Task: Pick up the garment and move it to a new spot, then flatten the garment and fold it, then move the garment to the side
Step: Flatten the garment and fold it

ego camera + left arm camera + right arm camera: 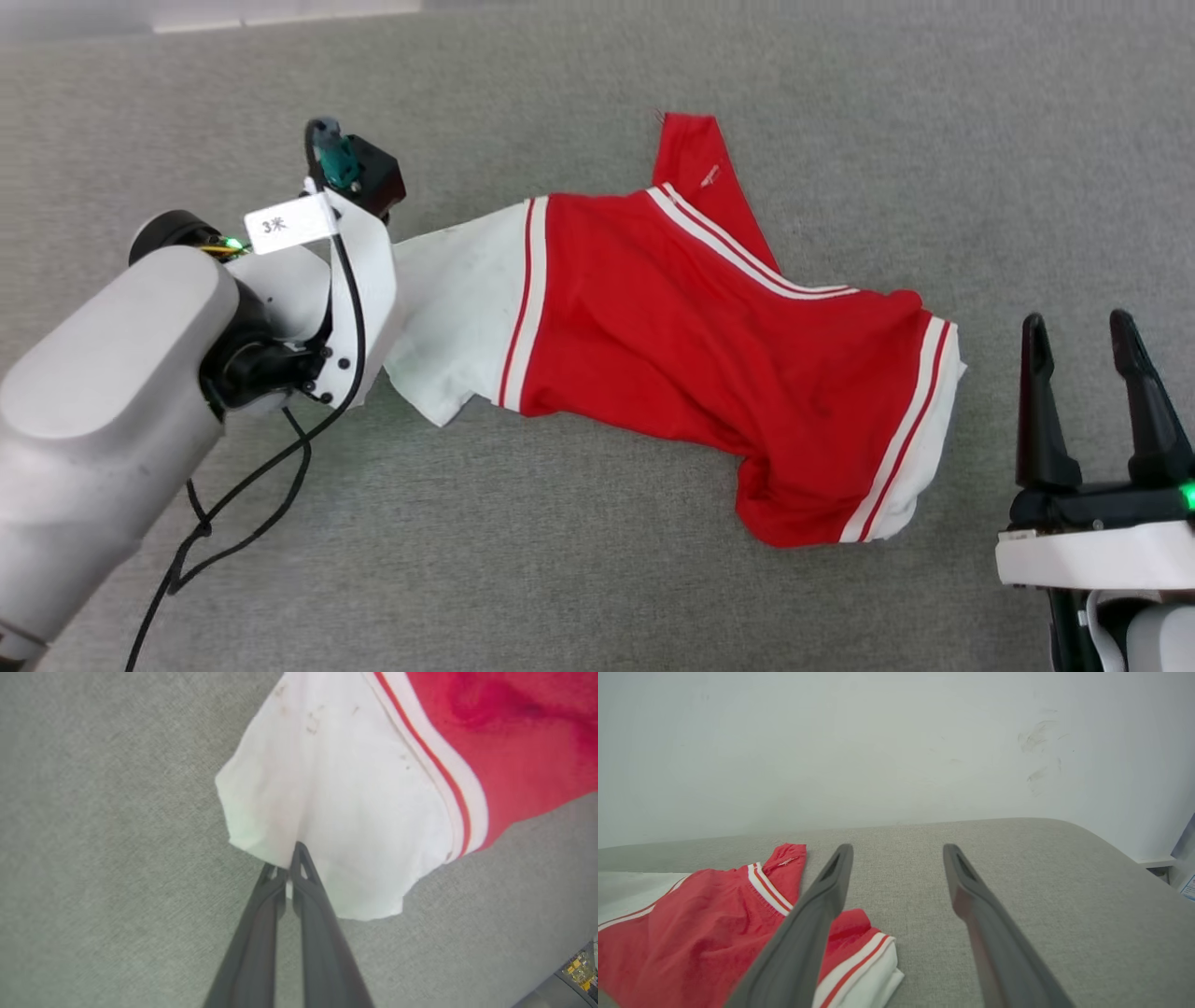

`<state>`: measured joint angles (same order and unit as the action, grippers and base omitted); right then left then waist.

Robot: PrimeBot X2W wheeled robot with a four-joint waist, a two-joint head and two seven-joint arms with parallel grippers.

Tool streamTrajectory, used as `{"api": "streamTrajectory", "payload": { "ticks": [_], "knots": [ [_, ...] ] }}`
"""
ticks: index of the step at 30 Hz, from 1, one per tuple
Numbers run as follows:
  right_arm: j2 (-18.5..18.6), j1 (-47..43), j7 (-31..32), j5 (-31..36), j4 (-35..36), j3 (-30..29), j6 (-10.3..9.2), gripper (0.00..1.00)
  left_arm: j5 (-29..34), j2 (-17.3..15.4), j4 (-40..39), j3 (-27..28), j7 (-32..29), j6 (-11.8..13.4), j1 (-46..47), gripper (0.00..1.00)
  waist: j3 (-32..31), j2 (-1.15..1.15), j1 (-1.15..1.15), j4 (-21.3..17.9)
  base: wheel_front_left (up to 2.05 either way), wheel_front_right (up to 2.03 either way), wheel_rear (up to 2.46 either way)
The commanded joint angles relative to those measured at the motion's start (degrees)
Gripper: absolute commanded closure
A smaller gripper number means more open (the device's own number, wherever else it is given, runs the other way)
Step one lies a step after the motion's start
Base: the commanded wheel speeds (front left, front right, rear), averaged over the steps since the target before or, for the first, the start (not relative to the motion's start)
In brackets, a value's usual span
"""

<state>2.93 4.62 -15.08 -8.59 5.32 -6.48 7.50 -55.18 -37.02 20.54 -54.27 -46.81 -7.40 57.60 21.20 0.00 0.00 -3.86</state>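
Looking down from the head, saw a grey cloth-covered worktop (597, 579) running back to a pale wall (878, 742). Found the garment (709, 345) lying crumpled across the middle of that worktop, red body stretched from left to right, one white sleeve panel (457, 317) drawn out toward the left arm, the other white panel (894, 511) bunched at the lower right end, a red flap (695, 159) with striped trim sticking out at the far side. Noted the left arm (103, 401), pale grey and bulky, reaching in from the lower left up to the sleeve. Saw the right jaws standing wide apart over bare worktop just right of the garment, dark fingers (1038, 401) pointing away, holding nothing and touching no cloth. Saw the left jaws pressed together in the left wrist view, fingertips (302, 861) pinching the edge of the white sleeve panel. Noted a black cable (247, 487) looping under the left arm and a small white label (285, 224) at its wrist
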Motion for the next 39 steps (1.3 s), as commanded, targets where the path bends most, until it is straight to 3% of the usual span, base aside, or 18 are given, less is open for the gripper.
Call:
{"api": "streamTrajectory", "payload": {
  "ticks": [1, 12, 17, 21, 22, 23, 30, 39],
  "knots": [
    [-0.10, -0.75, -0.14, -0.01, -0.25, 0.00, -0.02, 0.00, -0.28, -0.73, -0.80, -0.41, 0.75, 0.02, 0.28, 1.00, -2.08, 0.00, 0.00, 1.39, 0.00, 0.00, 0.00],
    [-0.09, -2.95, -0.13, 0.01, -0.84, 0.57, -0.02, 0.00, -4.68, -7.83, -2.73, -2.66, 3.37, 0.46, -7.81, 1.00, -5.73, 0.00, 0.00, 2.84, 0.00, 0.00, 0.00],
    [-0.10, -3.14, -0.13, -0.11, -1.21, 0.44, -0.02, 0.00, -6.18, -8.52, 0.71, -3.25, 4.36, 1.38, -12.10, 1.00, -5.50, 0.00, 0.00, 1.91, 0.00, 0.00, 0.00],
    [-0.10, -3.27, -0.14, -0.36, -1.46, 0.41, -0.02, 0.00, -6.85, -7.06, 3.81, -3.99, 5.74, 1.28, -15.02, 1.00, -5.68, 0.00, 0.00, 1.55, 0.00, 0.00, 0.00],
    [-0.10, -3.39, -0.14, -0.36, -1.53, 0.30, -0.02, 0.00, -6.77, -6.70, 4.44, -3.89, 6.57, 1.22, -15.08, 0.83, -5.85, 0.00, 0.00, 1.62, 0.00, 0.00, 0.00],
    [-0.10, -3.56, -0.14, -0.33, -1.64, 0.18, -0.02, 0.00, -6.38, -6.45, 4.90, -3.63, 7.57, 1.19, -14.74, 0.00, -6.07, 0.00, 0.00, 1.73, 0.00, 0.00, 0.00],
    [-0.09, -4.08, -0.13, 0.12, -1.73, -0.49, -0.02, 0.00, -6.18, -7.10, 4.01, -0.84, 9.97, 0.58, -8.46, 0.00, -7.58, 0.00, 0.00, 3.41, 0.00, 0.00, 0.00],
    [-0.10, -2.69, -0.13, -0.11, -1.20, 0.34, -0.02, 0.00, -5.92, -8.95, 3.38, -0.34, 4.71, 0.81, -2.41, 0.00, -6.38, 0.00, 0.00, 2.88, 0.00, 0.00, 0.00]
  ]
}}
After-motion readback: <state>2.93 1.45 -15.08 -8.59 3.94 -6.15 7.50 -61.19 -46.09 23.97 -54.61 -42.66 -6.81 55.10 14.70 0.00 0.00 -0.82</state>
